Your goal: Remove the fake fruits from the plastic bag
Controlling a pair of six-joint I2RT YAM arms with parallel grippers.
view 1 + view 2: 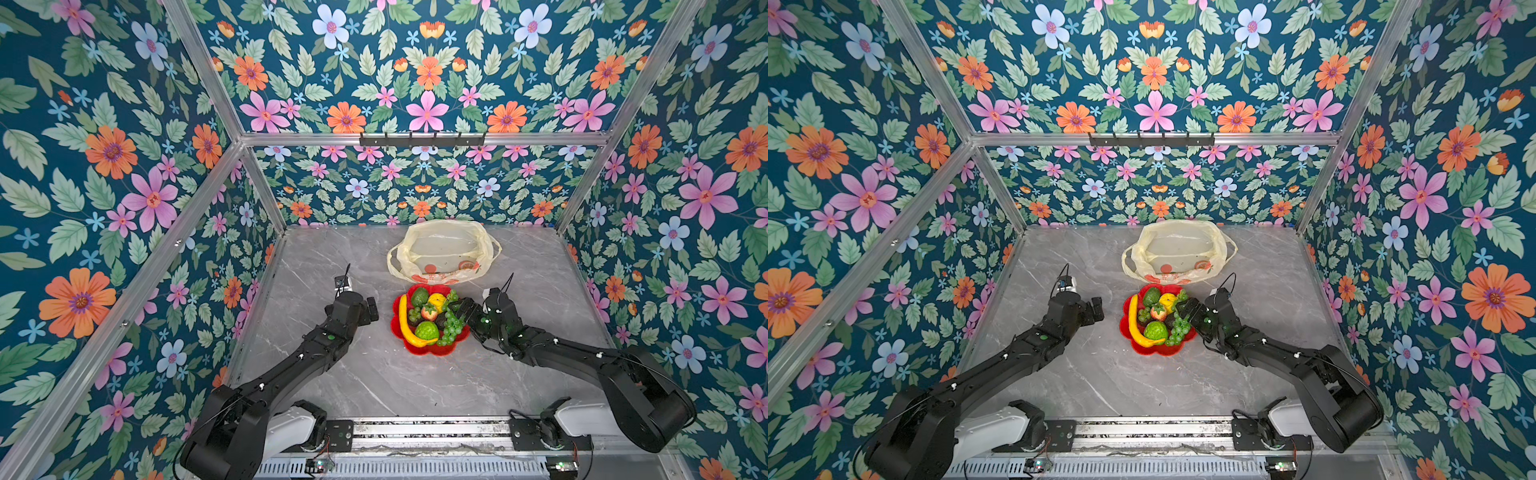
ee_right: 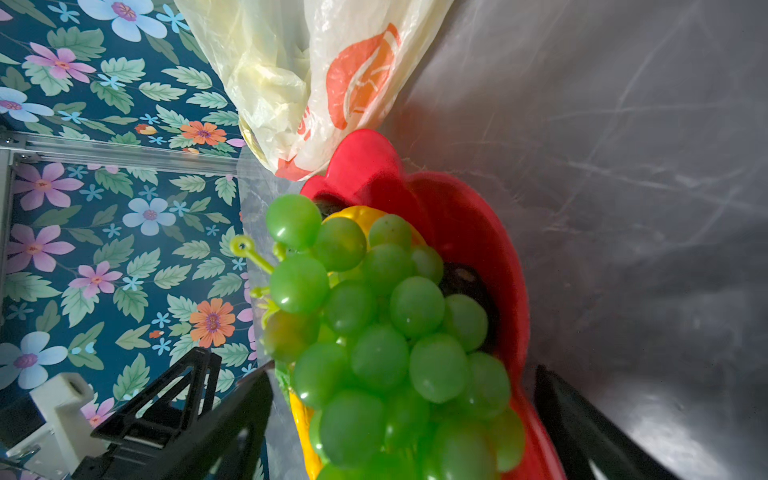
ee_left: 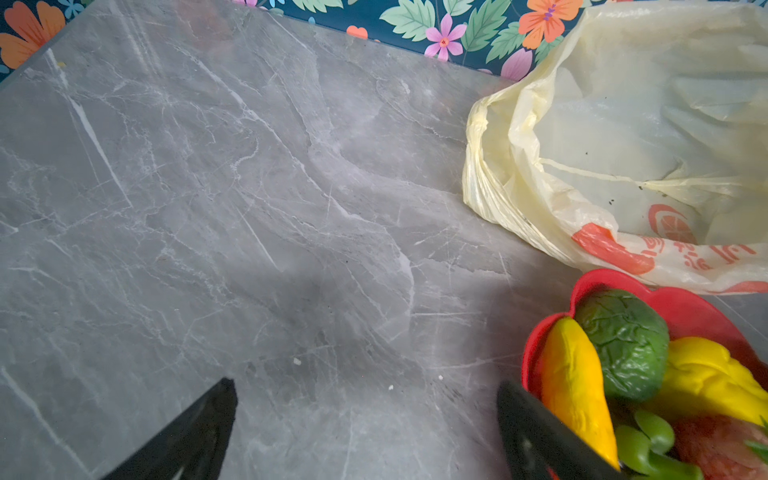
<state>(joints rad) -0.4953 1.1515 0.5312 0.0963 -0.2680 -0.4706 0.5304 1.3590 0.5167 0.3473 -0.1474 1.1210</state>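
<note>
The plastic bag (image 1: 442, 249) (image 1: 1177, 251) lies open and slack at the back of the table; no fruit shows inside it. The fake fruits are piled on a red flower-shaped plate (image 1: 432, 351) (image 1: 1160, 351): a banana (image 1: 405, 322), an avocado (image 1: 419, 297), a citrus (image 1: 437, 300), a strawberry (image 1: 429, 311), a bumpy lime-green fruit (image 1: 427, 331) and grapes (image 1: 451, 326). My left gripper (image 1: 372, 311) (image 3: 365, 384) hangs open over bare table just left of the plate. My right gripper (image 1: 459, 309) (image 2: 403, 370) is open at the plate's right side, its fingers either side of the grapes (image 2: 374, 311).
The grey marble table (image 1: 374, 374) is boxed in by floral walls and aluminium posts. The bag's near edge touches the plate's far rim (image 3: 685, 307). Both arm bases sit on a rail (image 1: 428, 432) along the front edge.
</note>
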